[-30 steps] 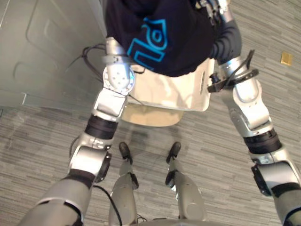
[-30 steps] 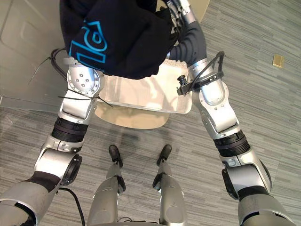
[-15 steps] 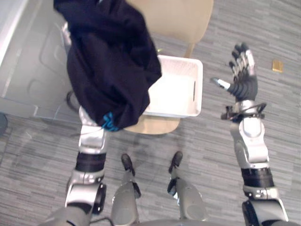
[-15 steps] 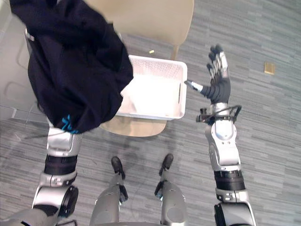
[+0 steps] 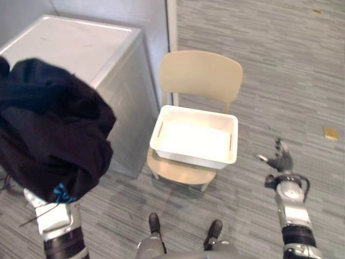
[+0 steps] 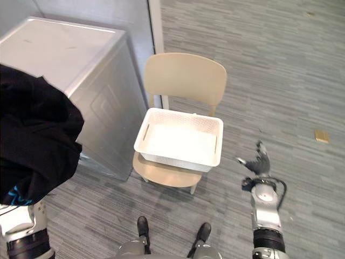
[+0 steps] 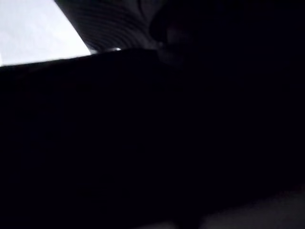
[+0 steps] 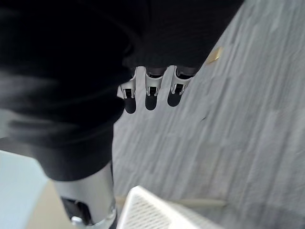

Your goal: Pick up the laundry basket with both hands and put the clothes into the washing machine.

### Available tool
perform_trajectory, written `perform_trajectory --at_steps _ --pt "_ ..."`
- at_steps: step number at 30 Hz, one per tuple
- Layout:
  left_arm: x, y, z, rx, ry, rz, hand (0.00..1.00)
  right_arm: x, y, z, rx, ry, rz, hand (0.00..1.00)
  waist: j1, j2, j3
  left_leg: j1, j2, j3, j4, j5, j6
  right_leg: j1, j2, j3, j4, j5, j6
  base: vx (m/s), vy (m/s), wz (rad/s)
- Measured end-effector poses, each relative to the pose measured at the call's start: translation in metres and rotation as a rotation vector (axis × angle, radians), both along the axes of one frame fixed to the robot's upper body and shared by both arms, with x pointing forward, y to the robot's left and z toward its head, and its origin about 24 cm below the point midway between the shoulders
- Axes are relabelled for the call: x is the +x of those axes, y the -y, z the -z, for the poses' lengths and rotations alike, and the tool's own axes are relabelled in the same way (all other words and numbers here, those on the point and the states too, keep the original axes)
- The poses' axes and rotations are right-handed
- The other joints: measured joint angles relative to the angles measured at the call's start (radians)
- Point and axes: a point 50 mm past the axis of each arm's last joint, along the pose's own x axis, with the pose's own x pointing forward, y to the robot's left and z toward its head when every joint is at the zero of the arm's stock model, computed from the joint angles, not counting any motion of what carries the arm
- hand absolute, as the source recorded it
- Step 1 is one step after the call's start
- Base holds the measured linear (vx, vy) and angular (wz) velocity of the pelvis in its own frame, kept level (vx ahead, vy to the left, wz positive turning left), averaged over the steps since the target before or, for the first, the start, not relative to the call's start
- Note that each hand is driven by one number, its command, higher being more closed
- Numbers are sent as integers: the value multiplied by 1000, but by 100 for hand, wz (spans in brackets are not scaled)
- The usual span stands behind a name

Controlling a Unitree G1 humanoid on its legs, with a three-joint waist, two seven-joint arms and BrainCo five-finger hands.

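On the beige chair (image 5: 200, 73) the white laundry basket (image 5: 190, 156) sits empty; a dark garment (image 5: 51, 135) drapes the left arm (image 5: 56, 229) beside the washing machine (image 5: 126, 108), not yet loaded; left hand's grip unclear, right hand (image 5: 281, 161) open.

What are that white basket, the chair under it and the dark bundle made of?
The laundry basket looks like white moulded plastic: thin walls, perforated rim. The chair seems beige plastic or painted plywood, smooth and matt. The dark garment is soft fabric, hanging in folds.
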Motion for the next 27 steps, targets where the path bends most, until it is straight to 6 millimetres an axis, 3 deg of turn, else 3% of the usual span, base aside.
perform_trajectory --at_steps 1,3,5,7,8,9,10,11,12,13,14,15,16,17,21,24,26,27 --pt "-5 -3 3 2 -17 -16 100 -10 15 12 -14 -89 49 0 12 1 -1 -5 -2 -19 4 0 0 11 0 -18 0 -3 1 31 18 64" --pt "-12 -2 10 -12 -40 -24 100 -51 56 44 -1 -317 201 0 27 11 -13 -68 -5 -103 36 6 1 14 -3 -103 20 -25 5 19 22 99" --pt "-15 0 21 -61 -63 -29 100 -80 70 64 65 -442 294 0 46 23 -19 -92 -6 -142 27 27 10 14 -6 -163 63 -62 1 0 18 95" --pt "-19 3 36 -121 -104 -25 100 -100 63 86 135 -560 295 0 56 21 -21 -90 0 -84 23 -24 102 14 -31 -205 137 -110 7 27 19 93" --pt "-22 6 48 -157 -145 -4 100 -107 45 103 175 -643 218 0 55 5 -28 -92 -1 30 25 -110 226 27 -53 -255 138 -112 2 80 13 97" --pt "-23 8 51 -175 -151 6 100 -108 37 108 190 -667 185 0 52 -2 -28 -98 -2 75 37 -128 249 35 -60 -272 121 -109 0 93 59 111" --pt "-23 13 58 -215 -162 32 100 -106 20 118 210 -707 109 0 57 -1 -21 -144 22 150 152 -132 271 42 -80 -314 129 -108 3 49 53 66" --pt "-24 18 64 -246 -173 46 100 -100 12 120 215 -712 66 0 74 23 -20 -163 42 180 243 -34 275 45 -79 -321 163 -125 7 65 101 102" --pt "-20 29 73 -287 -204 103 100 -100 -6 128 227 -745 -3 0 74 47 -20 -171 45 214 264 14 227 60 -94 -357 210 -163 8 6 68 110" --pt "-17 38 75 -303 -208 144 100 -97 -22 133 244 -757 -60 0 78 57 -22 -172 30 199 223 67 210 68 -78 -367 202 -204 -7 -97 49 200" --pt "-12 48 76 -324 -205 198 100 -92 -46 140 269 -756 -131 0 51 50 -21 -170 -9 161 120 123 231 91 -52 -403 123 -172 -26 -158 -1 202" --pt "-10 53 82 -347 -225 230 100 -80 -67 141 280 -746 -198 0 59 57 -20 -173 8 223 243 -31 212 101 -58 -473 147 -163 -6 -89 -10 186" --pt "-10 55 85 -357 -241 239 100 -72 -78 141 277 -739 -238 0 59 59 -19 -161 12 253 283 -75 191 106 -64 -498 165 -165 -7 44 39 143" --pt "-8 61 90 -370 -270 271 100 -60 -92 138 250 -734 -313 0 57 81 -18 -133 4 267 255 -72 156 130 -66 -557 193 -165 -7 30 78 127" --pt "-6 78 101 -392 -333 360 100 -43 -131 135 210 -724 -467 0 54 88 -22 -86 -64 212 150 -63 157 220 -76 -709 214 -168 -11 -74 46 114" --pt "-7 82 116 -414 -413 381 100 -35 -136 132 153 -733 -524 0 80 92 -16 -86 -124 163 122 -50 176 234 -129 -738 274 -171 -6 -70 76 66" --pt "-5 91 127 -433 -469 424 100 -42 -131 136 127 -782 -526 0 85 79 -4 -50 -205 86 111 -70 195 237 -294 -668 529 -246 -92 -43 206 95" --pt "-4 95 130 -434 -485 448 100 -44 -130 138 134 -788 -516 0 79 74 1 -34 -229 58 102 -73 203 229 -337 -601 607 -263 -116 -35 248 149"
